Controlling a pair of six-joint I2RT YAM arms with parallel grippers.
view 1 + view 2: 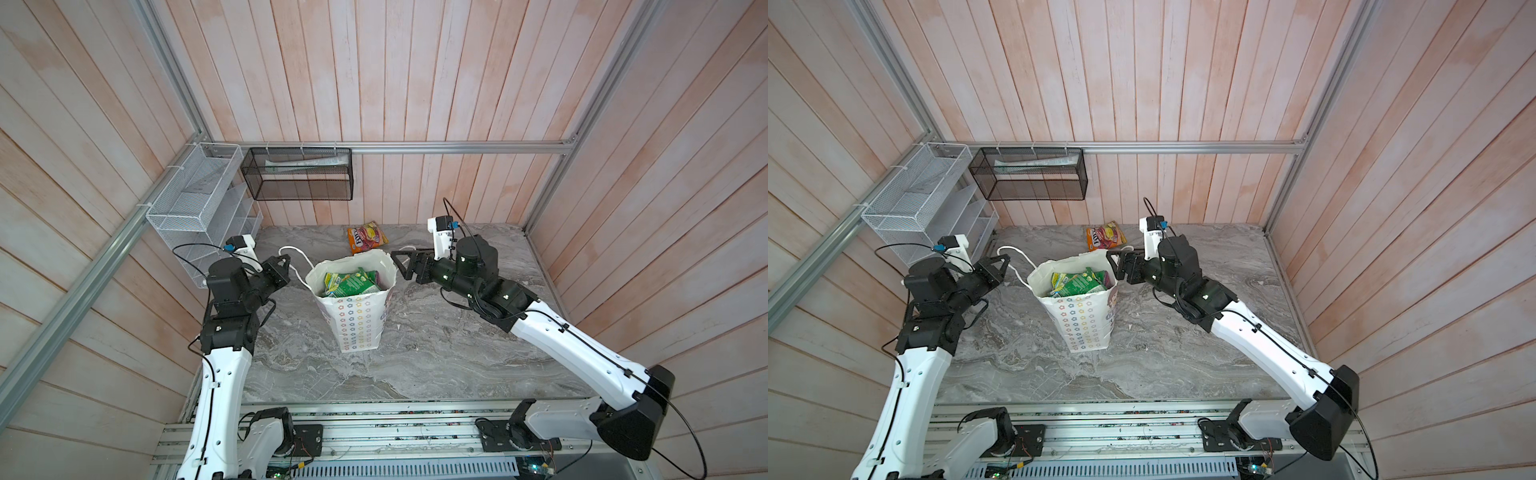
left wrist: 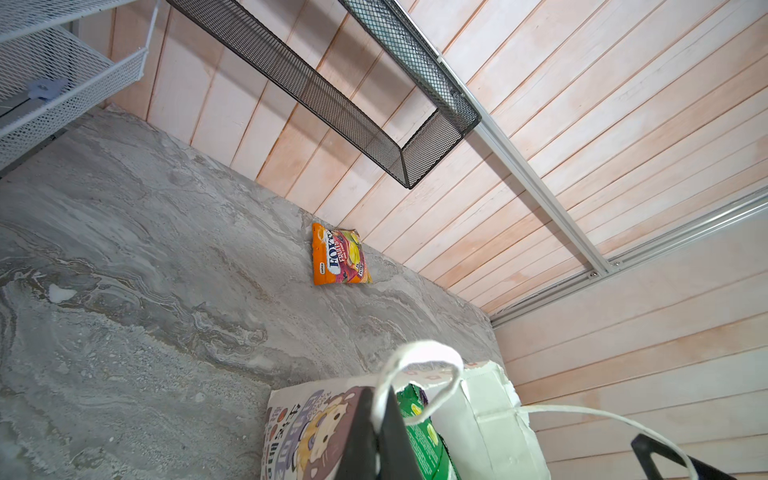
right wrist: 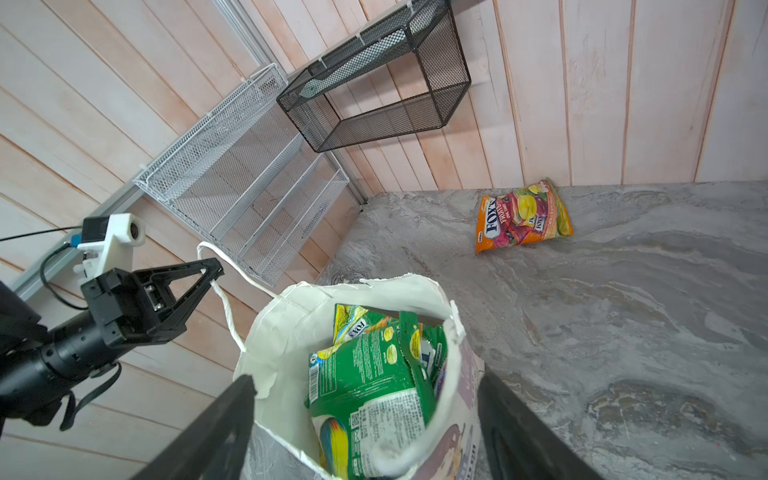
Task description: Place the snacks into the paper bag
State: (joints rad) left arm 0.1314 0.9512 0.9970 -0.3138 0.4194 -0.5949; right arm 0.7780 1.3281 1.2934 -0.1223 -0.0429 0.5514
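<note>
You are working on a grey, marble-veined table (image 1: 436, 345) closed in by pale pink plank walls (image 1: 415, 83), with an aluminium rail (image 1: 457, 147) running along the back wall. The paper bag (image 1: 359, 324) stands upright near the middle of the table, mouth open. Above and to the left of the bag, a white wire rack (image 1: 195, 199) and a black mesh basket (image 1: 299, 174) hang on the walls.

Green packets (image 1: 349, 282) lie inside the bag, just below its rim. One orange packet (image 1: 368, 237) lies flat on the table beyond the bag, near the back wall and not touching the bag.

Your left gripper (image 1: 286, 266) sits left of the bag, its fingers pressed together on the bag's cord handle (image 1: 297, 257). Your right gripper (image 1: 401, 266) is at the bag's right rim with its jaws spread and nothing held.

Both top views show rows of coloured flowers (image 1: 1084, 320) on the bag's near face. Only the left wrist view shows the cartoon child (image 2: 324, 419) on another face, and the cord looping out above the closed fingers. The right wrist view looks down into the bag, with the spread jaws standing either side of its mouth.
</note>
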